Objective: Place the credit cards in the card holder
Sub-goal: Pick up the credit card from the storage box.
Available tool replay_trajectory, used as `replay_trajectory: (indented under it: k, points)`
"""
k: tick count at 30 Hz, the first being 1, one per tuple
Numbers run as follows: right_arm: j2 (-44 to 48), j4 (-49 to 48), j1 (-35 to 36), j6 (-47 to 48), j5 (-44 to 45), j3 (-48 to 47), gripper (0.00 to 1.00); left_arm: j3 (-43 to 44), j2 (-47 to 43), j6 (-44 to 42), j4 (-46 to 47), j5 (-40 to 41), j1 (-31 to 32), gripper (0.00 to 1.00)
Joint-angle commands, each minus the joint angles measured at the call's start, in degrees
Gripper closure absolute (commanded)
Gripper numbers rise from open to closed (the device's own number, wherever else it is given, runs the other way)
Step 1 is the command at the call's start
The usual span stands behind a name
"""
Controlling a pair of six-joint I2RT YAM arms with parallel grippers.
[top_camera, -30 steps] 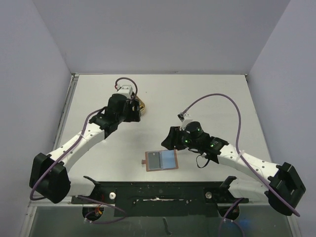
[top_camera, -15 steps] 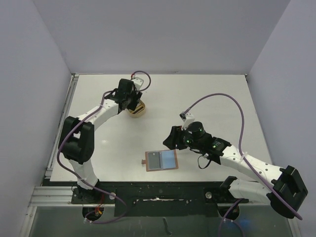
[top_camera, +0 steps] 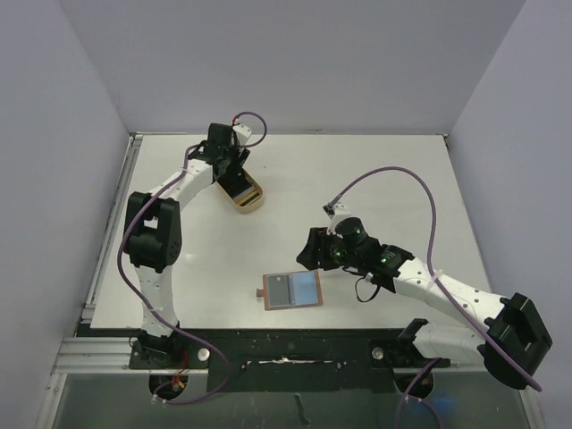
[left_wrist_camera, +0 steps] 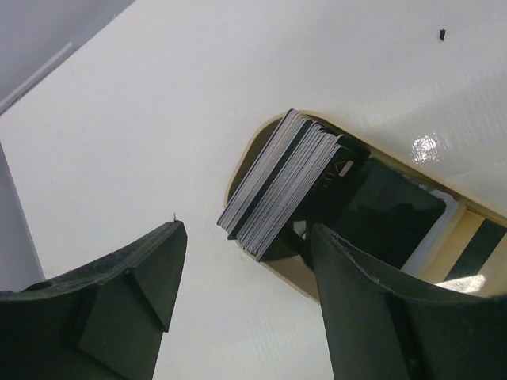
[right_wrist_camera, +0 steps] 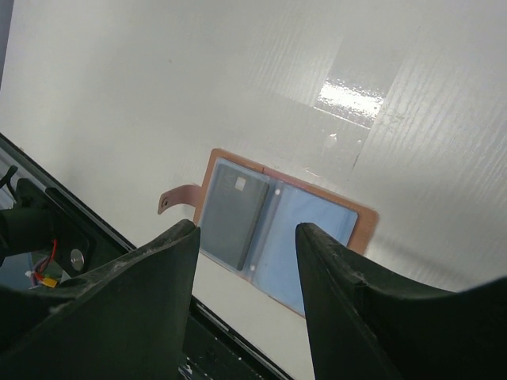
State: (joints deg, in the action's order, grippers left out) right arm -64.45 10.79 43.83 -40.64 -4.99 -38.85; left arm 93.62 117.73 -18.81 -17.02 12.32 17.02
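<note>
We see a smooth, glossy white worktop [top_camera: 375,170] with two things on it. One is the card holder [right_wrist_camera: 329,212], a flat bifold of brown leather-like material. It lies open near the front edge, its blue-grey lining up, with a small rounded snap tab [right_wrist_camera: 176,198] sticking out of one side. It has two pockets, and one of them holds a single dark grey card [right_wrist_camera: 234,210].

The other is a tan oval tray [top_camera: 254,204] left of centre towards the back of the worktop, well apart from the holder. In it the credit cards [left_wrist_camera: 289,186] stand on edge in one tight stack. They are thin plastic rectangles with grey, silver and black edges, too many and too closely packed for us to count. At least one more dark card lies flat beside them in the tray.

The left claw [left_wrist_camera: 245,237] hangs over the tray with its jaws spread wide and nothing pinched between them. We cannot tell whether a finger touches the tray. The right claw [right_wrist_camera: 247,229] hovers above the open holder, jaws apart and empty.
</note>
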Motion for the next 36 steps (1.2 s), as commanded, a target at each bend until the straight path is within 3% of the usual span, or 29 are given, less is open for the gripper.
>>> replay_trajectory:
  k: [1,9,19,36]
  points:
    - [-0.6,-0.81,-0.53,1.11,1.39,-3.37,0.48,3.78,0.94,-4.15,0.76,-2.66,-0.68,0.38]
    - [-3.17,-1.0,-0.63,1.31,0.96,-4.39,0.47,4.17,3.87,-5.07,0.83,-6.66,-1.44,0.42]
    - [-3.69,-0.35,-1.6,1.98,0.53,-4.7,0.47,4.98,6.43,-5.92,0.43,-5.48,-1.51,0.47]
    - [-2.64,-0.24,-2.35,1.91,0.7,-3.69,0.46,5.48,5.41,-8.93,1.06,-2.2,-1.04,0.78]
